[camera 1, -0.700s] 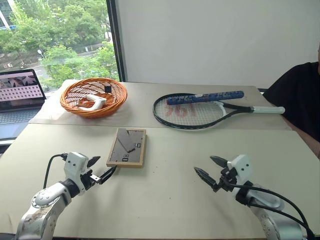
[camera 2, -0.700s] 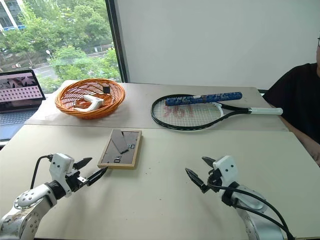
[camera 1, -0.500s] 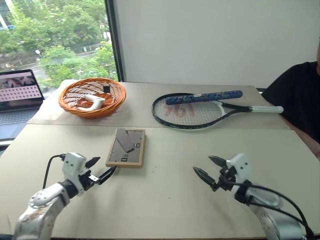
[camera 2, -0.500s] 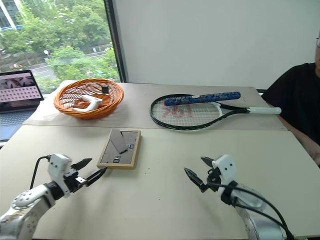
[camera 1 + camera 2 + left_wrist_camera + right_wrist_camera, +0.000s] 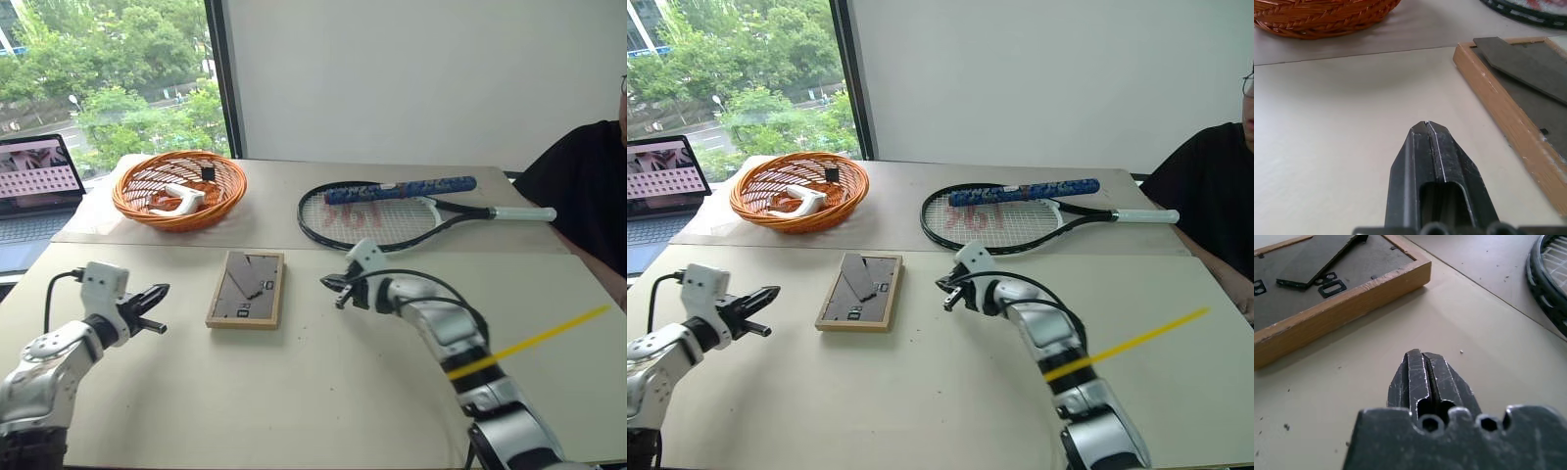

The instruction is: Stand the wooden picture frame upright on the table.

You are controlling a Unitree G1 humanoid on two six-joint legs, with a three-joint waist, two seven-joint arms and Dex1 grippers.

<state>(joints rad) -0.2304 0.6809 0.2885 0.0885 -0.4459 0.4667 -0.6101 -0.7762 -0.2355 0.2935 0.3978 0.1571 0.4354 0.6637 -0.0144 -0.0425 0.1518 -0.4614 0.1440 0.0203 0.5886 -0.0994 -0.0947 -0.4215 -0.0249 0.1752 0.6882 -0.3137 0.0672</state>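
The wooden picture frame (image 5: 247, 288) lies flat on the table (image 5: 323, 392), dark back up, its easel stand folded against the back. My left gripper (image 5: 162, 291) hovers to the frame's left, a short gap away, fingers shut with nothing between them. In the left wrist view its tips (image 5: 1426, 125) point past the frame's wooden edge (image 5: 1501, 110). My right gripper (image 5: 330, 284) is just right of the frame, low over the table, also shut and holding nothing. The right wrist view shows its tips (image 5: 1421, 355) a little short of the frame's corner (image 5: 1400, 276).
An orange wicker basket (image 5: 179, 189) holding a white object stands at the back left. A tennis racket (image 5: 392, 211) lies behind the right gripper. A laptop (image 5: 34, 186) sits at the far left, and a person in black (image 5: 588, 196) sits at the right edge.
Both grippers have gone from open to shut. The right arm reached forward and left to the frame's right side. The left gripper drew back leftward from the frame's near corner.
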